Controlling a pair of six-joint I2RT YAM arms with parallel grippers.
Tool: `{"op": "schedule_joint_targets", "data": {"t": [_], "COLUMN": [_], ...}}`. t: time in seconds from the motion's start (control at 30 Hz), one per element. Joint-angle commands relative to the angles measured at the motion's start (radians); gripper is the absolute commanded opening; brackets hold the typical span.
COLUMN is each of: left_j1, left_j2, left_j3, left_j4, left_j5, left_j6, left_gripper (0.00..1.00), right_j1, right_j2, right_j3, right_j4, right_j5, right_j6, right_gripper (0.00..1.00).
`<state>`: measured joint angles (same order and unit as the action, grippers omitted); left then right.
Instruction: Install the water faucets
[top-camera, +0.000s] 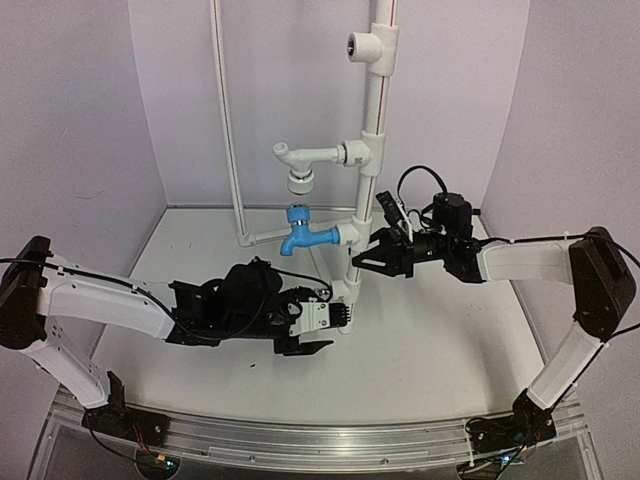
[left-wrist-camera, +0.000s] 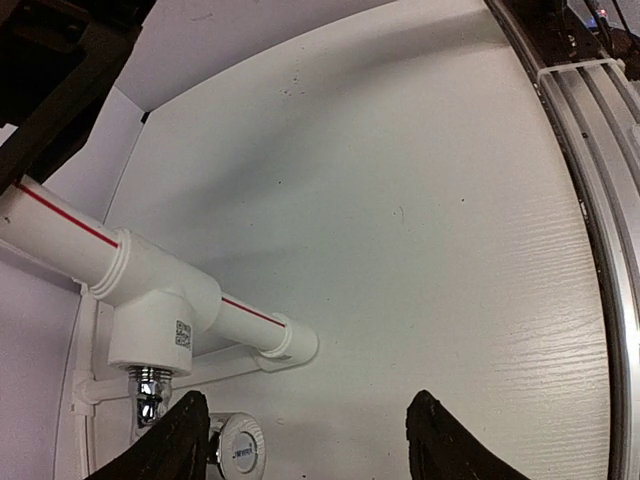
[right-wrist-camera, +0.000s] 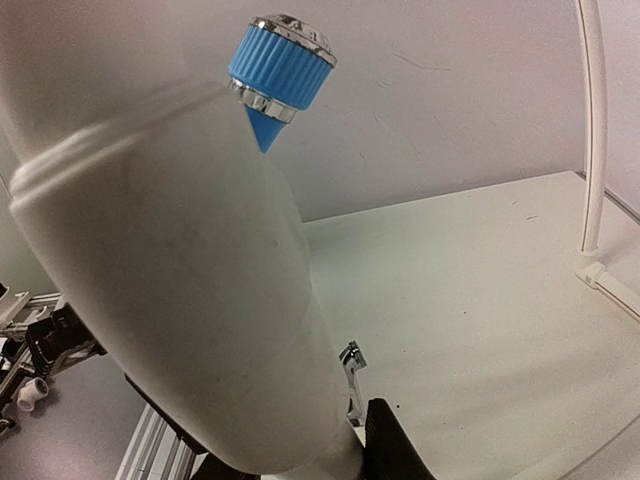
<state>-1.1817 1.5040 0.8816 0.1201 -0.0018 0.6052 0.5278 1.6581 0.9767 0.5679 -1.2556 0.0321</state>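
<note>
so the left gripper (left-wrist-camera: 305, 400) is open with nothing between its fingers, the little silver faucet (left-wrist-camera: 150, 388) sits right beside one fingertip, sticking out of the white tee (left-wrist-camera: 160, 300) just ahead of it, and the right gripper (top-camera: 362, 258) is clamped around the upright white pipe (top-camera: 375, 110)

The white-shelled, black-jointed left arm (top-camera: 100, 300) and right arm (top-camera: 530, 262) are carrying a black angular left gripper (top-camera: 333, 323) and right gripper (top-camera: 366, 254). A thin black cable (top-camera: 415, 178) is looping over the right wrist.
</note>
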Motion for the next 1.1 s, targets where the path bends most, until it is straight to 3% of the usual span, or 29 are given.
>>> {"op": "schedule_joint_targets", "data": {"t": [0.0, 0.37, 0.6, 0.9, 1.07], "left_j1": [-0.007, 0.025, 0.025, 0.025, 0.026], "left_j2": [0.013, -0.018, -0.027, 0.189, 0.33], "left_j3": [-0.009, -0.173, -0.323, -0.421, -0.406], "left_j4": [0.003, 0.274, 0.665, 1.181, 1.378], "left_j5": [-0.031, -0.013, -0.003, -0.018, -0.048], "left_j6": [-0.003, -0.273, -0.545, -0.881, -1.01], "left_gripper": [0.64, 0.54, 0.44, 0.27, 0.15], "right_j1": [0.001, 0.0, -0.001, -0.001, -0.001], "right_j2": [0.019, 0.01, 0.002, -0.002, -0.008], "right_j3": [0.053, 0.052, 0.046, 0.051, 0.048], "right_j4": [-0.054, -0.054, -0.054, -0.054, -0.054], "right_j5": [-0.027, -0.028, -0.024, -0.023, -0.019], "right_j6": [0.197, 0.207, 0.21, 0.216, 0.218], "right_gripper": [0.0, 0.0, 0.0, 0.0, 0.0]}}
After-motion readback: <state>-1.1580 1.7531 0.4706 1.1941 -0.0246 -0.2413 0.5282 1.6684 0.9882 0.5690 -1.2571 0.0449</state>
